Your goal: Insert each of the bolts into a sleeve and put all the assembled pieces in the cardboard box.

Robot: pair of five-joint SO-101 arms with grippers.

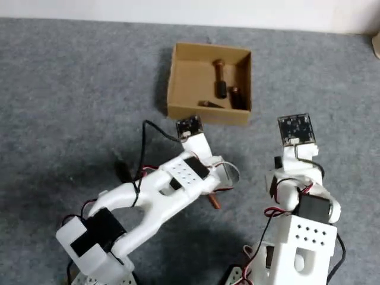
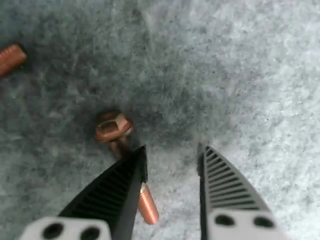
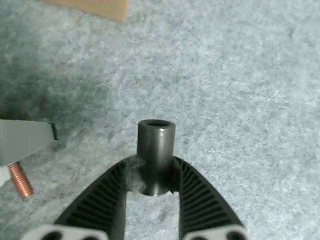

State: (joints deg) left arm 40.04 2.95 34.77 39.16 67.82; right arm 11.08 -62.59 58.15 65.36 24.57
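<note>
Two arms over a grey carpeted table (image 1: 71,89), seen from above the rig.

(a) The cardboard box (image 1: 178,89) stands at the far side of the table. Assembled pieces (image 1: 219,80) lie inside it, each a copper bolt in a dark sleeve. Their number is hard to make out, since those by the near wall overlap.

(b) The left gripper (image 2: 172,152) hangs close over the carpet with its jaws parted and nothing between them. A copper bolt (image 2: 114,126) lies flat just beside them. Its hex head is exposed, its mid-shank is hidden under one black finger (image 2: 125,182), and its threaded end reappears behind that finger. In the high view only that end (image 1: 212,200) shows past the white arm. A second bolt (image 2: 10,57) lies well apart, cut off by the frame edge.

(c) The right gripper (image 3: 156,167) is clamped on a dark sleeve (image 3: 156,142), held upright above the carpet. The open bore faces the wrist camera, and the lower end shows between the fingers. From above, the wrist hides both gripper and sleeve.
</note>
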